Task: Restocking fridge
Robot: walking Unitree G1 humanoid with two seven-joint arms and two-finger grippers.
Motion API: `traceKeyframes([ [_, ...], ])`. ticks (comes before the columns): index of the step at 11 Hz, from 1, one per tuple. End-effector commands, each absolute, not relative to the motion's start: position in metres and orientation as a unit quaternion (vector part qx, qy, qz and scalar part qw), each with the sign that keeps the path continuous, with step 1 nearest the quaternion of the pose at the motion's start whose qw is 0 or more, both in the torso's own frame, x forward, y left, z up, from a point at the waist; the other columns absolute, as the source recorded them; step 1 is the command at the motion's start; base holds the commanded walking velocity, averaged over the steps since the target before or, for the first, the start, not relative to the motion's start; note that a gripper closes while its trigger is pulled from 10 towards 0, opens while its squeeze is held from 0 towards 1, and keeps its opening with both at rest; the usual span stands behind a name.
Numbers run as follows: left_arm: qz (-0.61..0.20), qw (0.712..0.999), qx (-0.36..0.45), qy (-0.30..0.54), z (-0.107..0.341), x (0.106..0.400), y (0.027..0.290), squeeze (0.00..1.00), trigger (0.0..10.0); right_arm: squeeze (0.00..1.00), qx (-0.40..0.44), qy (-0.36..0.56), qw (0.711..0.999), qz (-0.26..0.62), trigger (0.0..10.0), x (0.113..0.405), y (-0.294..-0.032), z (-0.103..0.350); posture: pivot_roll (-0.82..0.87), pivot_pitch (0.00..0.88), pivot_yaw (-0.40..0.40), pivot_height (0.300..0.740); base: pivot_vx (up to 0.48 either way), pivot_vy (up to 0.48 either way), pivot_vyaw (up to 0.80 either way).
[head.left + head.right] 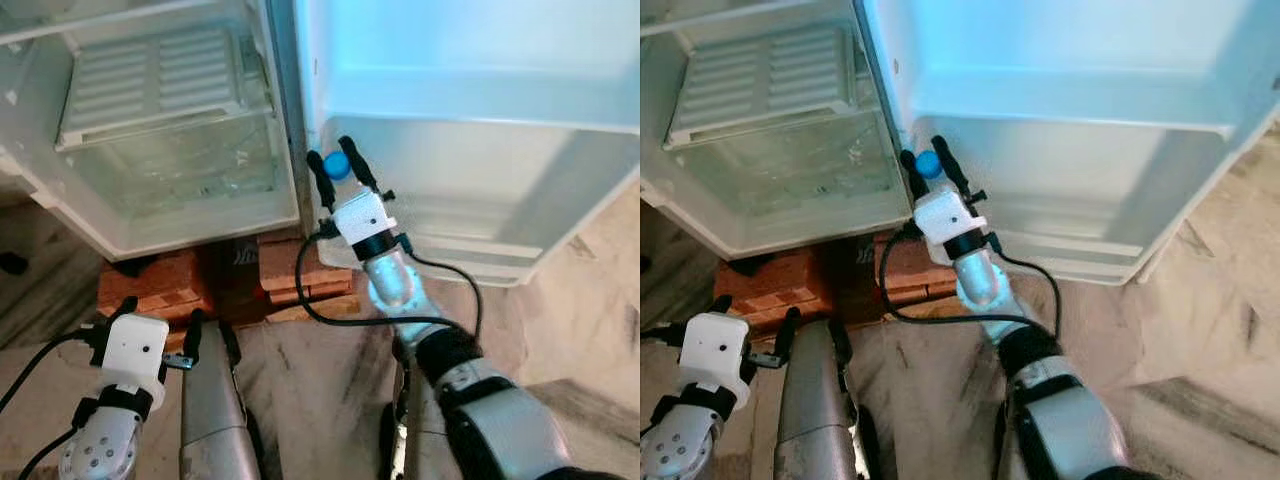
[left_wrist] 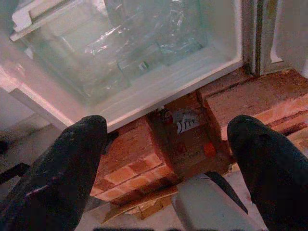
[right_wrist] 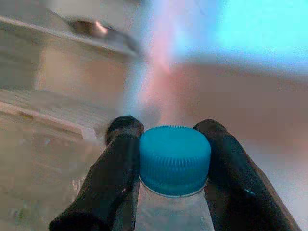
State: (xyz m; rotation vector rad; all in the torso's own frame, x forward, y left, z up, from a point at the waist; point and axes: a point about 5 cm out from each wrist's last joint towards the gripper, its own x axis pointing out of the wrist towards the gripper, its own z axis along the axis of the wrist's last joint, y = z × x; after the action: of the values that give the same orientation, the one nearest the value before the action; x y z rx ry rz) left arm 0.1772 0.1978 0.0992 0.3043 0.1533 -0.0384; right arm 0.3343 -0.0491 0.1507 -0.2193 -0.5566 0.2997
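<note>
The right gripper [image 1: 340, 167] is clenched on a clear plastic bottle with a blue screw cap [image 3: 174, 159], raised beside the open white fridge door's shelf [image 1: 480, 150]. Held just under the cap (a stiff spot), its smooth body looks liable to slip or swing. The left gripper [image 2: 168, 154] hangs spread, empty.

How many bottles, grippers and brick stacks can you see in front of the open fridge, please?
Bottles: 1, a clear bottle with a blue cap, held by the right gripper.
Grippers: 2, the right one raised at the fridge door shelf and the left gripper low, fingers apart.
Brick stacks under the fridge: 2, brick stacks.
Total: 5.
</note>
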Motion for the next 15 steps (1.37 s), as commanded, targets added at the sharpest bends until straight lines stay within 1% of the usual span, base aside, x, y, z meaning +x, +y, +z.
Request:
traceKeyframes([
  [1,-0.02,0.984,0.157,0.086,0.098,0.175,0.201,0.0,10.0,0.0,-0.087,-0.175,0.974,0.116,10.0,0.339,-0.061,0.124,0.28,0.225,0.066,0.469,0.0,0.0,0.0],
  [2,-0.022,0.983,0.156,0.09,0.096,0.179,0.199,0.0,10.0,0.0,-0.086,-0.106,0.984,0.115,10.0,0.344,-0.062,0.11,0.26,0.215,0.061,0.469,0.0,0.0,0.0],
  [3,-0.023,0.984,0.154,0.09,0.095,0.18,0.198,0.0,10.0,0.0,-0.083,-0.073,0.985,0.131,10.0,0.345,-0.059,0.104,0.26,0.209,0.056,0.469,0.0,0.0,0.0],
  [5,-0.023,0.984,0.152,0.09,0.092,0.185,0.195,0.0,10.0,0.0,-0.056,-0.059,0.982,0.168,10.0,0.347,-0.05,0.106,0.25,0.191,0.044,0.469,0.0,0.0,0.0],
  [6,-0.023,0.984,0.15,0.089,0.091,0.189,0.193,0.0,10.0,1.0,-0.024,-0.08,0.976,0.199,10.0,0.349,-0.043,0.118,0.24,0.182,0.037,0.469,0.0,0.0,0.0],
  [8,-0.019,0.986,0.144,0.086,0.089,0.193,0.191,0.0,10.0,1.0,0.012,-0.118,0.964,0.236,10.0,0.35,-0.034,0.136,0.23,0.169,0.03,0.469,0.0,0.0,0.0],
  [10,-0.016,0.987,0.14,0.082,0.087,0.2,0.188,0.0,10.0,1.0,0.04,-0.13,0.957,0.256,10.0,0.354,-0.036,0.147,0.21,0.14,0.017,0.469,0.0,0.0,0.0],
  [12,-0.01,0.988,0.137,0.074,0.086,0.207,0.187,0.0,10.0,1.0,0.047,-0.149,0.952,0.262,10.0,0.359,-0.052,0.158,0.2,0.114,0.003,0.469,0.0,0.0,0.0],
  [13,-0.007,0.988,0.135,0.071,0.085,0.21,0.186,0.0,10.0,1.0,0.042,-0.156,0.95,0.266,10.0,0.358,-0.067,0.158,0.19,0.095,-0.005,0.469,0.0,0.0,0.0],
  [15,-0.003,0.989,0.132,0.067,0.081,0.215,0.186,0.0,10.0,1.0,0.025,-0.149,0.952,0.266,10.0,0.343,-0.095,0.145,0.16,0.067,-0.009,0.469,0.0,0.0,0.0],
])
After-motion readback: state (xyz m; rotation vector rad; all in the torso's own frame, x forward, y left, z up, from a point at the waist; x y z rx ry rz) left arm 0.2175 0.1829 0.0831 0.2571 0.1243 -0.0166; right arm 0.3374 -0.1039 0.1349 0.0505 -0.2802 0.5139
